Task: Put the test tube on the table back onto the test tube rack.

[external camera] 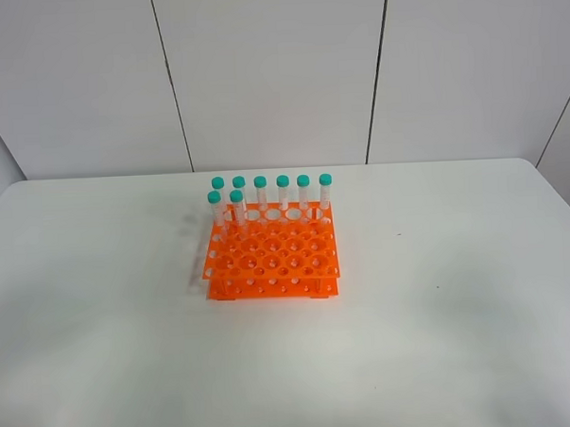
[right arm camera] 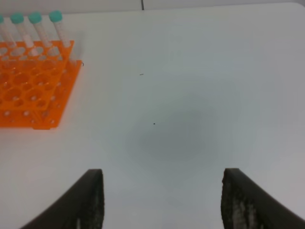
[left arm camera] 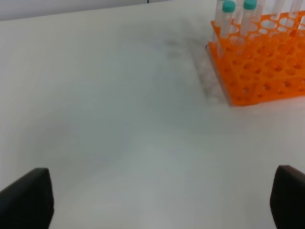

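Observation:
The orange test tube rack [external camera: 271,261] stands in the middle of the white table [external camera: 459,300]. Several teal-capped test tubes [external camera: 260,194] stand upright in its far rows, most in the back row and two [external camera: 236,206] in the row in front at the left. No tube lies on the table in any view. My left gripper [left arm camera: 162,205] is open and empty over bare table, with the rack [left arm camera: 267,71] off to one side. My right gripper [right arm camera: 162,200] is open and empty, with the rack [right arm camera: 28,90] off to one side. Neither gripper shows in the exterior view.
The table's far edge meets a white panelled wall [external camera: 279,72]. A few tiny dark specks [right arm camera: 154,124] lie on the tabletop to the right of the rack.

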